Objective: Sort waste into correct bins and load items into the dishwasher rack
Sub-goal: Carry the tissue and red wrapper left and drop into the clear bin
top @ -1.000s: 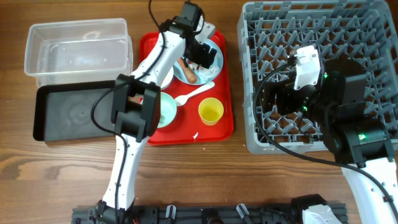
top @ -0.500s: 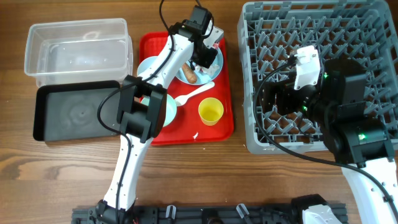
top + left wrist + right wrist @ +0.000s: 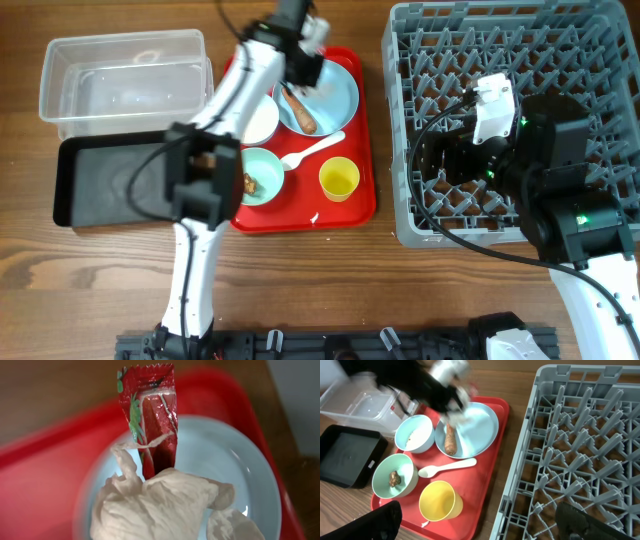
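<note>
My left gripper (image 3: 302, 56) is shut on the red-and-white wrapper (image 3: 151, 420) and the crumpled white paper (image 3: 160, 505), which hang over the pale blue plate (image 3: 225, 460); its fingers are hidden behind the paper. The orange-brown carrot-like piece (image 3: 300, 112) lies on that plate (image 3: 335, 95). One bowl (image 3: 414, 433) holds rice grains, another (image 3: 395, 477) a brown lump. The white spoon (image 3: 447, 466) and yellow cup (image 3: 440, 501) sit on the red tray (image 3: 355, 205). My right gripper (image 3: 482, 525) stands open by the left edge of the grey rack (image 3: 500, 60).
The clear tub (image 3: 125, 75) stands at the far left, with the black tray (image 3: 110, 180) just in front of it. The right arm's body and cables cover the middle of the rack.
The left gripper closed on the wrapper and paper, then lifted them off the plate towards the back left. The right arm has not moved.
</note>
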Tool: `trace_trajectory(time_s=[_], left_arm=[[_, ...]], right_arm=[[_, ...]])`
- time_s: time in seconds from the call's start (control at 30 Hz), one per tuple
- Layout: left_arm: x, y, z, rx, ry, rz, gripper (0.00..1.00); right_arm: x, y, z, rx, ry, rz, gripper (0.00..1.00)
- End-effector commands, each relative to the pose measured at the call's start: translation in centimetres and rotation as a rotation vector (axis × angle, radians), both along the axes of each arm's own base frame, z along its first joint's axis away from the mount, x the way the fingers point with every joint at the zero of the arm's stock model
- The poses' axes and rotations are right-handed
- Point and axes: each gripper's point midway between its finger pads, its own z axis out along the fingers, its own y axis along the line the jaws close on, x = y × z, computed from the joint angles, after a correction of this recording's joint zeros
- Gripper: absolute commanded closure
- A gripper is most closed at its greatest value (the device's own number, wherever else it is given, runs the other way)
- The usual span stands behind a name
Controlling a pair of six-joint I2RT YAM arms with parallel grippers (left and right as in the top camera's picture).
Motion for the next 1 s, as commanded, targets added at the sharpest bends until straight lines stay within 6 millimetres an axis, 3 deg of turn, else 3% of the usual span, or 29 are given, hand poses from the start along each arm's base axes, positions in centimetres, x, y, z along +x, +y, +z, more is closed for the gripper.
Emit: trace_trajectory(time_s=[0.0, 0.1, 0.2, 0.37, 0.5, 0.57, 0.63, 0.73, 0.8, 0.87, 0.97], left_arm=[[2.1, 6.3, 11.1, -0.091, -0.176, 0.203, 0.96], [2.8, 11.5, 13.4, -0.109, -0.214, 0.315, 0.96], [2.9, 16.6, 13.4, -0.100, -0.205, 0.409, 0.96], [1.8, 24.9, 9.7, -0.098, -0.093, 0.621, 0.96], [-0.1, 29.0, 6.7, -0.113, 0.007, 0.762, 0.96], [-0.8, 29.9, 5.6, -0.116, 0.040, 0.795, 0.85], [-1.5, 30.6, 4.8, -0.111, 0.070, 0.810, 0.51], [-1.6, 31.0, 4.7, -0.110, 0.071, 0.816, 0.20], [-1.3, 31.1, 4.8, -0.112, 0.058, 0.816, 0.05], [-1.2, 31.1, 4.9, -0.114, 0.051, 0.815, 0.00], [-1.2, 31.1, 5.0, -0.114, 0.049, 0.815, 0.00]], right_arm=[[0.1, 0.4, 1.0, 0.019, -0.017, 0.011, 0.00], [0.1, 0.4, 1.0, 0.019, -0.018, 0.011, 0.00], [0.1, 0.4, 1.0, 0.019, -0.018, 0.011, 0.00], [0.1, 0.4, 1.0, 0.019, -0.019, 0.011, 0.00], [0.1, 0.4, 1.0, 0.019, -0.019, 0.011, 0.00], [0.1, 0.4, 1.0, 0.019, -0.018, 0.011, 0.00], [0.1, 0.4, 1.0, 0.019, -0.019, 0.011, 0.00], [0.1, 0.4, 1.0, 0.019, -0.018, 0.011, 0.00], [0.1, 0.4, 1.0, 0.019, -0.016, 0.011, 0.00], [0.1, 0.4, 1.0, 0.019, -0.015, 0.011, 0.00], [0.0, 0.4, 0.9, 0.019, -0.015, 0.011, 0.00]])
